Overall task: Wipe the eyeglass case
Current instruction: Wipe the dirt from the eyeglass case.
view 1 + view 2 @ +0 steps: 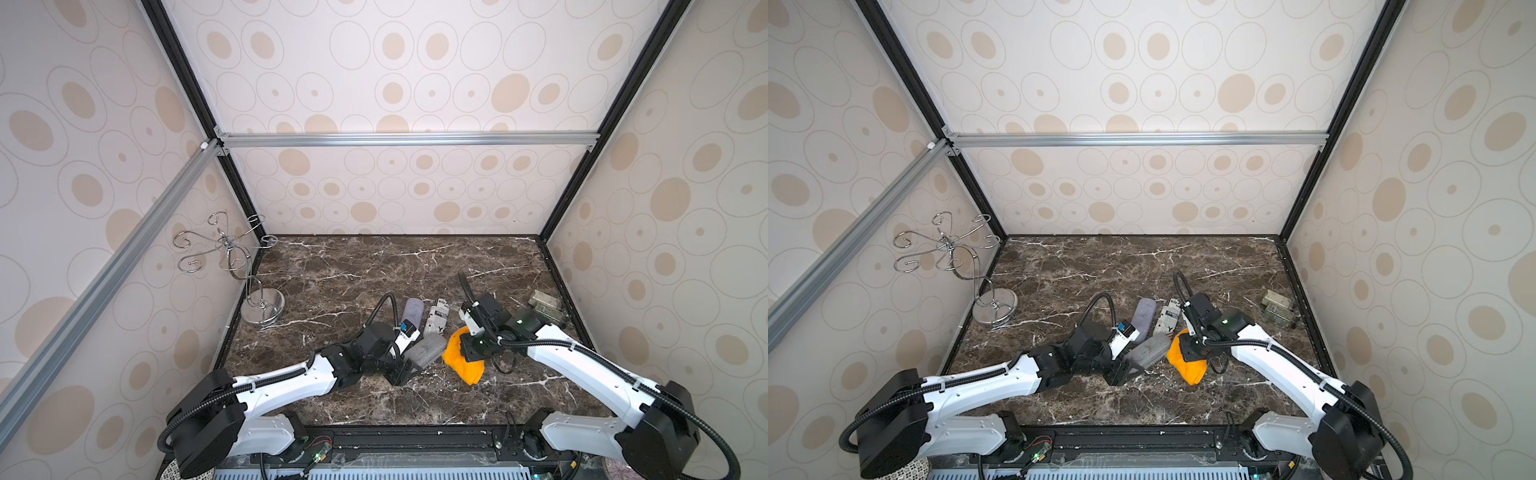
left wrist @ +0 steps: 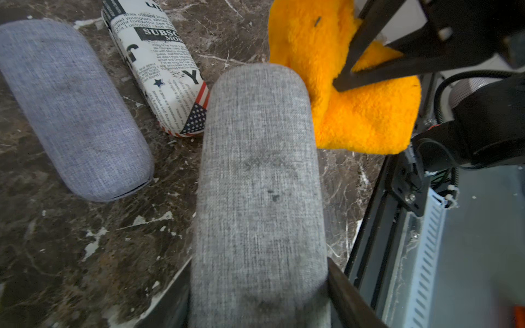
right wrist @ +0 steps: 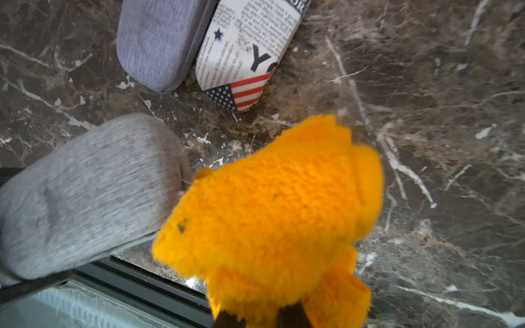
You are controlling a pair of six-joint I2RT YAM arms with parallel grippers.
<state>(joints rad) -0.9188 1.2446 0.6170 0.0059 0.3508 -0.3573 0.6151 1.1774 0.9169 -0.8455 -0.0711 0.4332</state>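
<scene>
One grey eyeglass case point(image 1: 426, 350), marble tabletop point(image 1: 374, 266), patterned walls point(image 1: 395, 83)

Both top views look down from high in front; close wrist views share the grey fabric eyeglass case point(image 2: 258, 184).

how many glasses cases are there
3: grey case in the left gripper, blue case on the table beyond it, newsprint case beside the blue one. None looks hidden.

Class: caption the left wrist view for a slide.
Left gripper grips grey fabric eyeglass case; right gripper holds fluffy orange cloth beside it.
</scene>
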